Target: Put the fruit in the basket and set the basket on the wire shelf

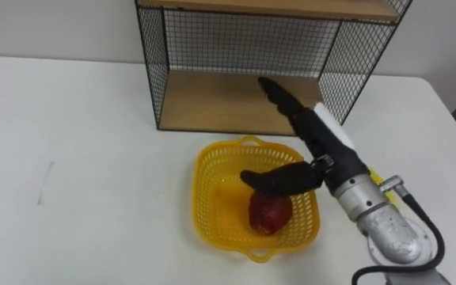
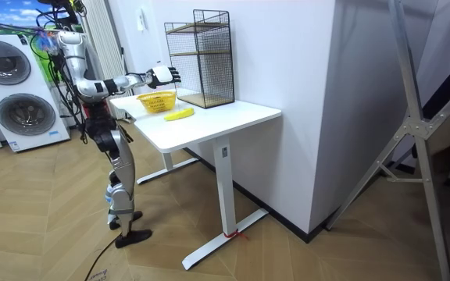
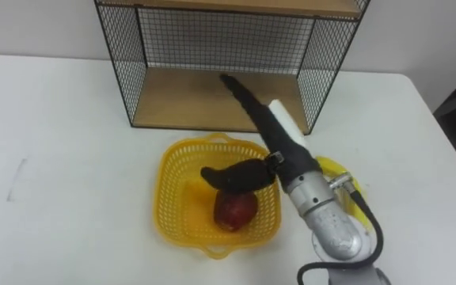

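The red fruit (image 1: 270,212) lies in the yellow basket (image 1: 203,186), at 6 o'clock from the wire shelf (image 1: 212,103). The right hand (image 1: 317,136) hangs above it, fingers straight and spread, holding nothing. A banana (image 3: 340,172) lies on the surface (image 1: 77,142) at the basket's 3 o'clock. I think it should be picked up next.

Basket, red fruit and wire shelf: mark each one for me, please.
basket (image 1: 207,199): left eye view, left mesh wall.
red fruit (image 1: 270,218): left eye view, its front face.
wire shelf (image 1: 212,103): left eye view, bare bottom board.

White table (image 1: 70,158) under basket (image 1: 210,207), banana (image 2: 179,114), wire shelf (image 1: 212,103)
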Controlling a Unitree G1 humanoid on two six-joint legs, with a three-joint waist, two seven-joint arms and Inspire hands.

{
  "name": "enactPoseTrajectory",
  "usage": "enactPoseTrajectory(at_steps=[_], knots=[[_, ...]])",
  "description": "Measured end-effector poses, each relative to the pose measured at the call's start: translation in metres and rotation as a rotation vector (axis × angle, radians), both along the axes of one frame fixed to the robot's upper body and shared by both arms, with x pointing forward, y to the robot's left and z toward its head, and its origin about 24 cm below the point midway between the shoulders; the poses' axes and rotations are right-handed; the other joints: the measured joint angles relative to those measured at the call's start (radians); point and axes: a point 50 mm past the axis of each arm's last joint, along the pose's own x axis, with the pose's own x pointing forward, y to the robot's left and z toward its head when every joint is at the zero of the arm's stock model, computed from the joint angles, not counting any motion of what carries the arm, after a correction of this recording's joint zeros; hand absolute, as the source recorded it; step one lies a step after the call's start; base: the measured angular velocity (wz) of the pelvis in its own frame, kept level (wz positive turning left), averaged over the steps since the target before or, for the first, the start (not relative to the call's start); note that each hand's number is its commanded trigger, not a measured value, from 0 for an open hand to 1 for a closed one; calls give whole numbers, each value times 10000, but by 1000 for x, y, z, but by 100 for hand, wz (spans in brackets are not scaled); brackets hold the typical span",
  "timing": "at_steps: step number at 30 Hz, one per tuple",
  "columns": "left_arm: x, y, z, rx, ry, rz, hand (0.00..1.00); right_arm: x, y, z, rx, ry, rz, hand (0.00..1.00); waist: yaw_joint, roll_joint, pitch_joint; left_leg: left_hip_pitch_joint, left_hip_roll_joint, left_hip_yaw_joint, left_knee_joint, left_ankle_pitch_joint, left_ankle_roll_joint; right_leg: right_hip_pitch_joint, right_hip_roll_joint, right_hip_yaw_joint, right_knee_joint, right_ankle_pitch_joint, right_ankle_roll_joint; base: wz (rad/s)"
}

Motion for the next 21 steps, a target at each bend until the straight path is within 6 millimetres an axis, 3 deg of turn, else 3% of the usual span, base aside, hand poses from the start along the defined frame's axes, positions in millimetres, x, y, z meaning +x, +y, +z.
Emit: enactPoseTrajectory(at_steps=[7,15,21], knots=[[-21,5,0,215,433,437,0,1,-23,11,165,-959,-1819,0,-308,130,-94,21,1,72,1,2,-1,0,45,33,20,2,-3,0],[-31,7,0,326,612,817,0,-2,-53,19,-153,-2055,-4021,0,-488,93,-70,202,13,167,-27,5,-1,139,-16,21,8,1,-3,-2],[-39,8,0,375,899,992,0,-6,-68,5,-421,-1639,-5033,0,-827,-86,-69,183,17,185,-37,2,-3,101,-19,14,26,2,-3,0]])
